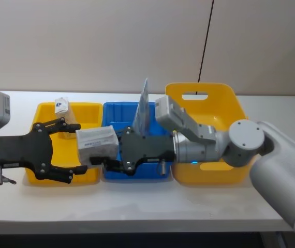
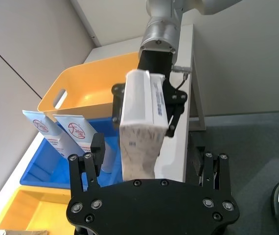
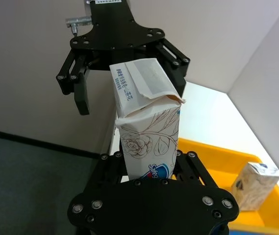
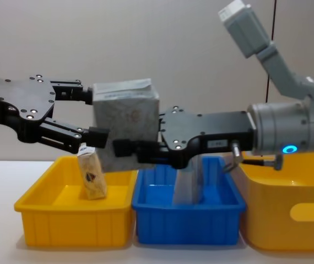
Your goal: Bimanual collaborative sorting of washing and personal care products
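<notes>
A silver-grey soft pack [image 1: 97,143] hangs in the air over the border between the small yellow bin [image 1: 43,111] and the blue bin [image 1: 117,110]. My right gripper [image 1: 114,150] is shut on its right end. My left gripper [image 1: 79,147] is open, its fingers [image 4: 97,133] straddling the pack's left end [image 4: 125,118]. In the left wrist view the pack [image 2: 139,122] stands between widely spread fingers [image 2: 81,169]. Two pale blue pouches [image 1: 142,109] stand upright in the blue bin. A small tan pack [image 4: 92,176] leans in the small yellow bin.
A large yellow bin with a handle slot [image 1: 225,98] sits at the right, under my right forearm. The three bins stand in a row on the white table [image 1: 137,204], with bare table in front. A dark seam runs down the wall behind.
</notes>
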Tool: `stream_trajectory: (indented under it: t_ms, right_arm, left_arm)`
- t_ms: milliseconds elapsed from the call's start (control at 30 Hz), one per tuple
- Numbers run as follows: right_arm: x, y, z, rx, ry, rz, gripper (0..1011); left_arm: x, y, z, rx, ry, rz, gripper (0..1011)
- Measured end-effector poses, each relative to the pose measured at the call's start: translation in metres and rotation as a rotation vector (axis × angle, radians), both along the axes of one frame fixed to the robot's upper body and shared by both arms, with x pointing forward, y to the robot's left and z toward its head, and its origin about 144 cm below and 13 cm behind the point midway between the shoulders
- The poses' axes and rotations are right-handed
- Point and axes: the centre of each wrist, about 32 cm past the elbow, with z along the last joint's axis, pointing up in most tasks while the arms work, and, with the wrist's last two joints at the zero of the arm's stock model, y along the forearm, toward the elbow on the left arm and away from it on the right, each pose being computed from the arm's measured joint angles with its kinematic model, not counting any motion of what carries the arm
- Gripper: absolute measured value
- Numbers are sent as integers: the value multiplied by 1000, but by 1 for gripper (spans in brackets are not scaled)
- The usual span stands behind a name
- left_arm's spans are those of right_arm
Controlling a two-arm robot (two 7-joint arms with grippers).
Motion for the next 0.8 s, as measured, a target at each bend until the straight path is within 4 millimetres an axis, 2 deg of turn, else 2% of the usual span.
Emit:
stream_trajectory:
  t_ms: [467,800]
  right_arm:
    - [-19,-39,6,27,4,-74,357]
    - [-38,-70,7,47,-6,-188,357]
  left_arm:
    - [0,0,0,0,0,0,1001]
    - [0,0,0,0,0,0,1001]
